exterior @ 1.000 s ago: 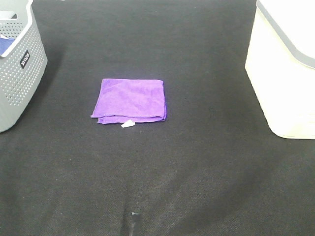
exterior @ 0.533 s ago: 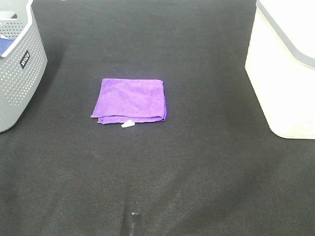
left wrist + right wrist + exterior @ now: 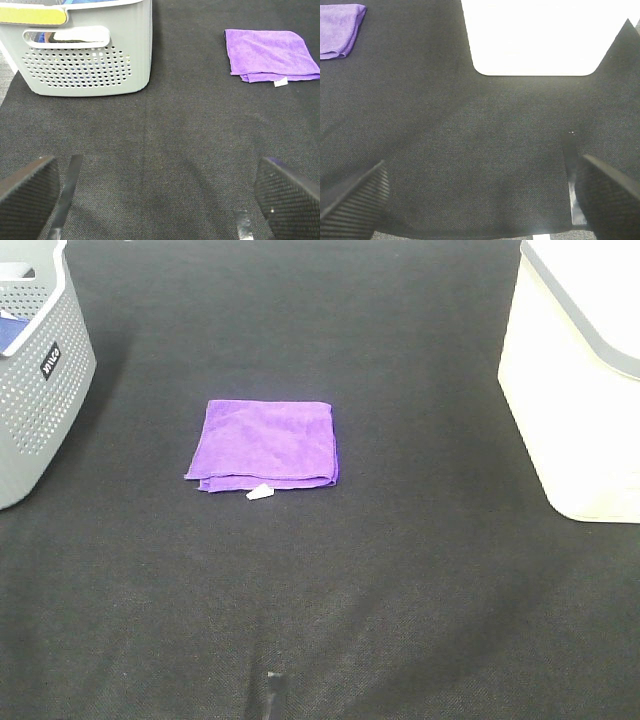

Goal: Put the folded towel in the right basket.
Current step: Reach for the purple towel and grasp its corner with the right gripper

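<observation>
The folded purple towel (image 3: pixel 265 445) lies flat on the black mat, left of the middle, with a small white tag at its near edge. It also shows in the left wrist view (image 3: pixel 270 61) and, by one corner, in the right wrist view (image 3: pixel 340 29). The right basket (image 3: pixel 585 380) is white with a grey rim and stands at the right edge; the right wrist view shows its wall (image 3: pixel 540 40). My left gripper (image 3: pixel 157 200) is open over bare mat, well short of the towel. My right gripper (image 3: pixel 480 200) is open over bare mat in front of the white basket. Neither arm shows in the high view.
A grey perforated basket (image 3: pixel 40 370) stands at the far left, with something blue inside; it stands in the left wrist view's far left part. Strips of tape (image 3: pixel 67 190) lie on the mat near the left gripper, and one strip (image 3: pixel 270 690) lies at the mat's near edge.
</observation>
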Robot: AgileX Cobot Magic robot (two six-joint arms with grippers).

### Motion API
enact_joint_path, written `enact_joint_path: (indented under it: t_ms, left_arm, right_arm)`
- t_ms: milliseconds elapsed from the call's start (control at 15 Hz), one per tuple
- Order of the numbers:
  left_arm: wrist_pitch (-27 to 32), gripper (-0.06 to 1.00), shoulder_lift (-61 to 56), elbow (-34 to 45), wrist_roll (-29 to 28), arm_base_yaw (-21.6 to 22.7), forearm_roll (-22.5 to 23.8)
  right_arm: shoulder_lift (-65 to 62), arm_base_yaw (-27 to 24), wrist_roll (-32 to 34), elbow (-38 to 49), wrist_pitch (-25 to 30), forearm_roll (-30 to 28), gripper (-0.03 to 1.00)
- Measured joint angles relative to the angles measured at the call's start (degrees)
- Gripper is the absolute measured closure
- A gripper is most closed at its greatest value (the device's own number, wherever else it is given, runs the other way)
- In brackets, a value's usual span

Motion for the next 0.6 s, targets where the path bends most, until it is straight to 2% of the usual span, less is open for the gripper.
enact_joint_path:
  t_ms: [600]
  left_arm:
    - [0.00,-0.04,0.00,0.00,0.00,0.00,0.00]
  right_arm:
    - [0.00,0.00,0.00,0.00,0.00,0.00,0.01]
